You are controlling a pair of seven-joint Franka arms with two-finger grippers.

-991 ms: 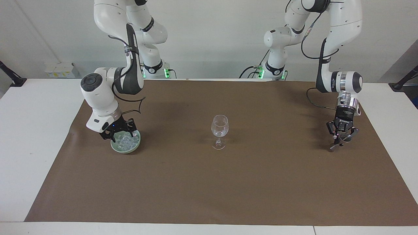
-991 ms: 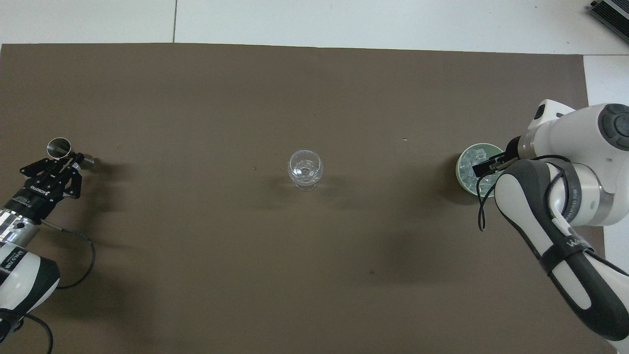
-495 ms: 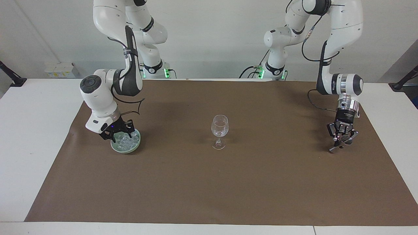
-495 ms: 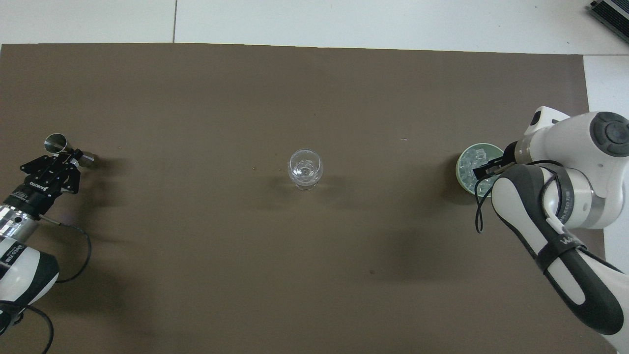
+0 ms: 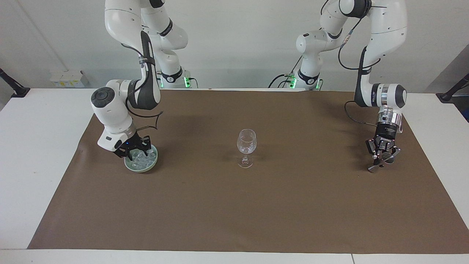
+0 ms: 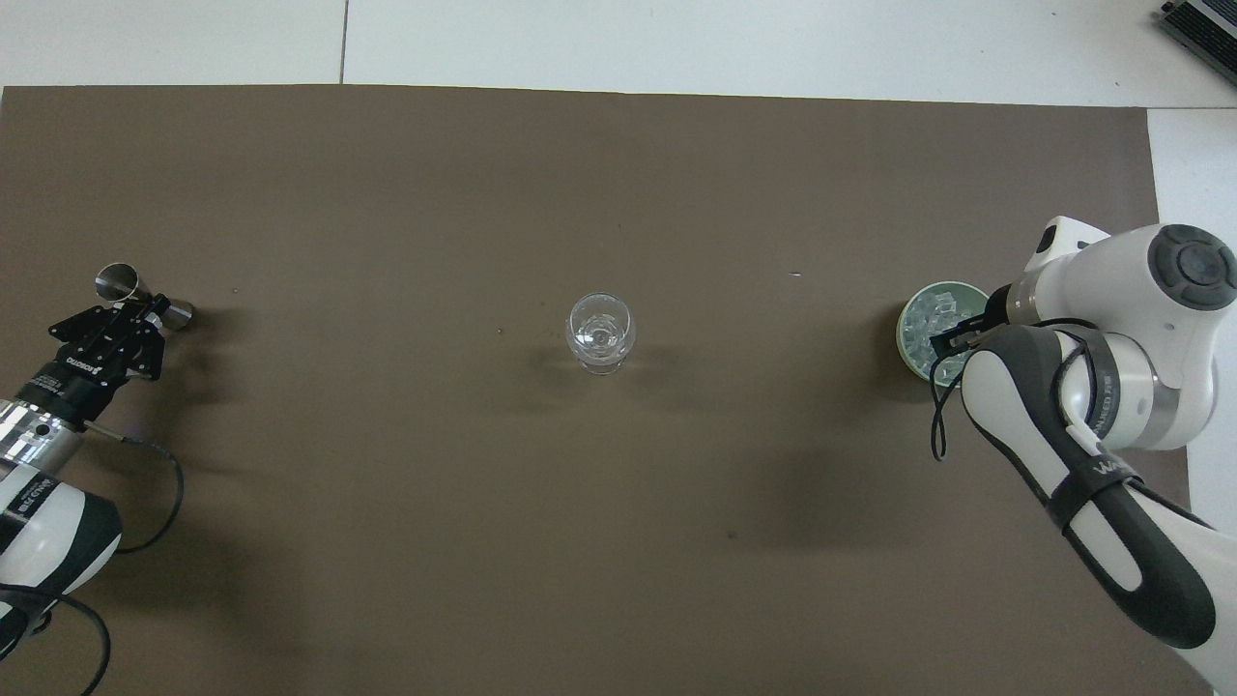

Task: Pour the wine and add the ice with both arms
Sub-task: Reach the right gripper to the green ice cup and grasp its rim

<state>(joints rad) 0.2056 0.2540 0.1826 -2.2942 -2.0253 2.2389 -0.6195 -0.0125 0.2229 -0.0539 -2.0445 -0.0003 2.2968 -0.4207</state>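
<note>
At the counter's two ends, my left pincer [image 5: 381, 160] pinches the steel jigger [image 5: 377, 164] while my right pincer [image 5: 136, 151], fingers' state unclear, dips into the ice bowl [image 5: 141, 164]; next, I think, lift toward the wine glass [image 5: 246, 146].

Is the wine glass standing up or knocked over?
Standing up. The wine glass rests on its round foot on the brown mat, stem straight, bowl on top; overhead you look straight down into it.
</note>
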